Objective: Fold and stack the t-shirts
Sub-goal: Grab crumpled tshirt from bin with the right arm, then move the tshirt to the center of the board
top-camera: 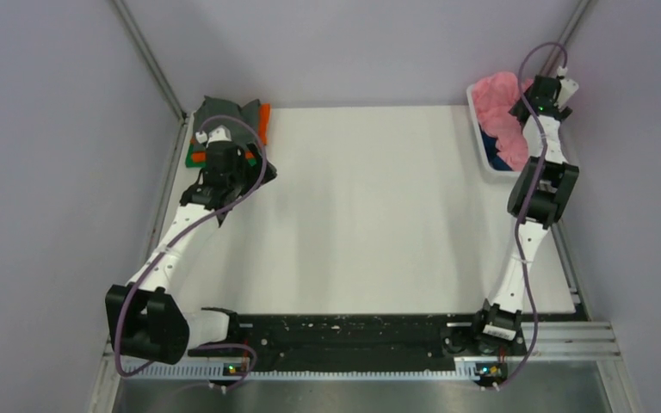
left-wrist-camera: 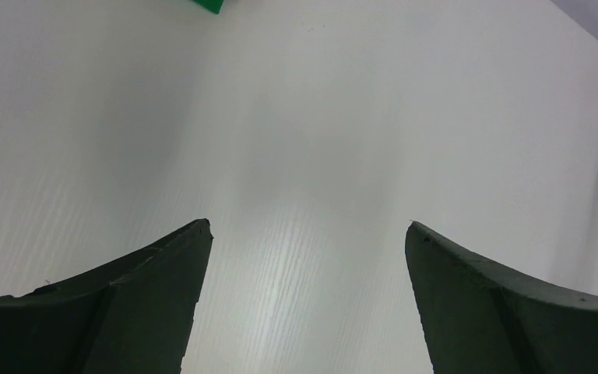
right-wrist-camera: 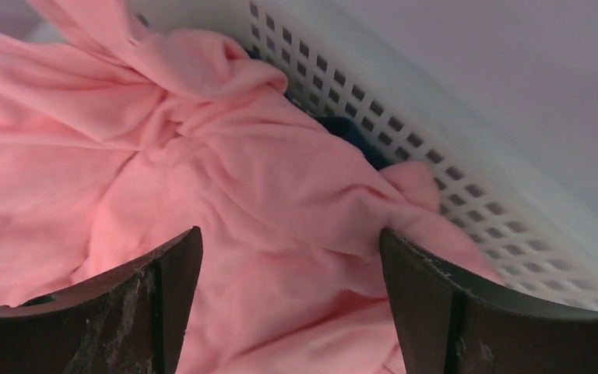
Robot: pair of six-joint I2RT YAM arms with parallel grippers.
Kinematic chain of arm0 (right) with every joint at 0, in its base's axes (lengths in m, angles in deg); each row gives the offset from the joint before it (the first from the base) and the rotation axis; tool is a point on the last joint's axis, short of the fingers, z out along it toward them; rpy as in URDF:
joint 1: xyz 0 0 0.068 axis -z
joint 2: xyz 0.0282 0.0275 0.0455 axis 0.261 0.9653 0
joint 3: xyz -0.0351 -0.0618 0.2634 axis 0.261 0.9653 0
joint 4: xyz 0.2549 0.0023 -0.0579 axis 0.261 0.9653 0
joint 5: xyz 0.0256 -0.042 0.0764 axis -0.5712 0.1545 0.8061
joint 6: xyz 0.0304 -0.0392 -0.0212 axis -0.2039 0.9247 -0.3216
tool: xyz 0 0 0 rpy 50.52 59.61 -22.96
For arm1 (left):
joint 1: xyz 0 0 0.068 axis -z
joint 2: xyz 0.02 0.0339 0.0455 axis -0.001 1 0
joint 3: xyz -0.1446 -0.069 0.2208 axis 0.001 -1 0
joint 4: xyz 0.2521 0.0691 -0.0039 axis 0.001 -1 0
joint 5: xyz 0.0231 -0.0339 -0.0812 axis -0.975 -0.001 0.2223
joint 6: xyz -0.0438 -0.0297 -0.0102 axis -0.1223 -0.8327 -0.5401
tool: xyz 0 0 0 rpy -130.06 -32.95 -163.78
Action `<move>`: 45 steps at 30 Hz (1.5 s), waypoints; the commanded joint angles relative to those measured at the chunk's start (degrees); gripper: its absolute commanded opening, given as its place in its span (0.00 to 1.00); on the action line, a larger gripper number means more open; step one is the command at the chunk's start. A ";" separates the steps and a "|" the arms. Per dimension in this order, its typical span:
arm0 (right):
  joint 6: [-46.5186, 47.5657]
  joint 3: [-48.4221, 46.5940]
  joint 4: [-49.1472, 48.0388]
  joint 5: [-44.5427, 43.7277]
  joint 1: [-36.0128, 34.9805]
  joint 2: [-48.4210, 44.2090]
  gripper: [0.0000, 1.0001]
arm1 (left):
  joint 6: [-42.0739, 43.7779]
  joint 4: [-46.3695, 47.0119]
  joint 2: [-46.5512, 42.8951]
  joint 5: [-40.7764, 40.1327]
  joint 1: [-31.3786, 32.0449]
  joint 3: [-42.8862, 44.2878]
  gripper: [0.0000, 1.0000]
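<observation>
Right wrist view is showing the right gripper [right-wrist-camera: 290,231] hovering open over the pink t-shirt [right-wrist-camera: 109,156] in the basket [right-wrist-camera: 452,183]; fetching seems underway, calling for lowering and pinching cloth. Left gripper [left-wrist-camera: 308,224] is hovering open above the bench [left-wrist-camera: 319,101].

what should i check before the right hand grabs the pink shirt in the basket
1. Is the right hand open over the cloth: ok.
2. Is the pink t-shirt on top in the basket: ok.
3. Will the dark blue shirt underneath stay behind: cannot tell, since it shows only beside the basket wall.
4. Is the left hand open and empty over the table: ok.
5. Is the folded stack at the far left corner, away from the table's middle: ok.
</observation>
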State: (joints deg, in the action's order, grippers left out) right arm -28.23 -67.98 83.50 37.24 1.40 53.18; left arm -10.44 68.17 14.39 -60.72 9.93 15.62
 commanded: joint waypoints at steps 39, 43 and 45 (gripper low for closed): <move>4.43 -8.93 -1.84 43.60 -26.96 -39.66 0.00 | 0.79 -0.84 -19.49 1.50 0.32 -7.40 0.99; -1.82 5.72 -1.74 48.54 -27.11 -47.01 0.00 | 1.24 -2.79 -20.29 0.13 0.33 -7.03 0.99; -2.84 19.04 -3.49 46.54 -27.08 -52.91 0.00 | 1.28 -4.24 -20.84 -0.72 0.33 -7.02 0.99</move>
State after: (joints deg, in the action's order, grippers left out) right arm -25.52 -65.49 81.93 80.39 -25.85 9.71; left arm -10.22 65.54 -4.43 -59.22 10.26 8.62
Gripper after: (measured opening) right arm 0.041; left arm 0.987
